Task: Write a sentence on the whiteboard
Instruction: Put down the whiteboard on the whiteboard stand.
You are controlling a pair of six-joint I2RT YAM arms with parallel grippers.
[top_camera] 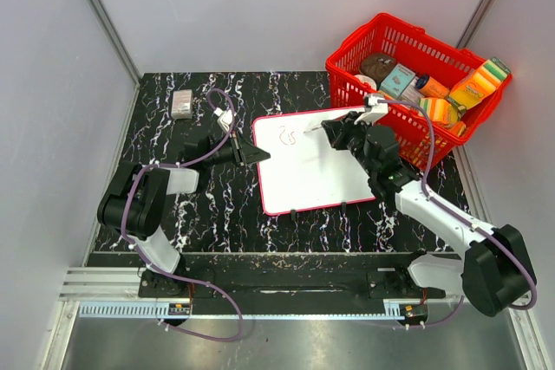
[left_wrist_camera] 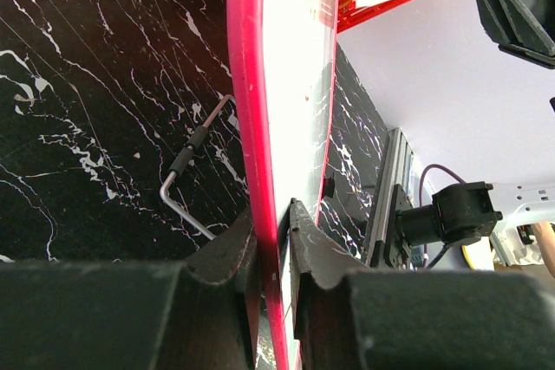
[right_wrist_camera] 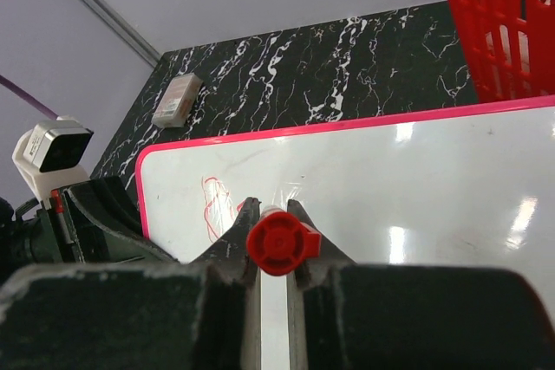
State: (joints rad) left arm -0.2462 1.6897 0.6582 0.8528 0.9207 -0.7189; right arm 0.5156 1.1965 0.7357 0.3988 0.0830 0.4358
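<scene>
Right wrist: our right gripper (right_wrist_camera: 272, 208) clenches the marker (right_wrist_camera: 277, 243) at the whiteboard (right_wrist_camera: 416, 171), left gripper (left_wrist_camera: 276, 210) pinches its edge; let us press lightly.

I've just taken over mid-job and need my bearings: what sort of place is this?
Probably a lab robot test cell, not a home: plain grey enclosure walls, a black marbled tabletop with a metal mounting rail at its near edge, and a red basket of groceries.

Bare table (top_camera: 217, 214) in front of the whiteboard (top_camera: 312, 179) leaves me room. The red basket (top_camera: 347, 71) hems my right gripper (top_camera: 329, 132), and my left gripper (top_camera: 260, 155) bars the board's left edge.
</scene>
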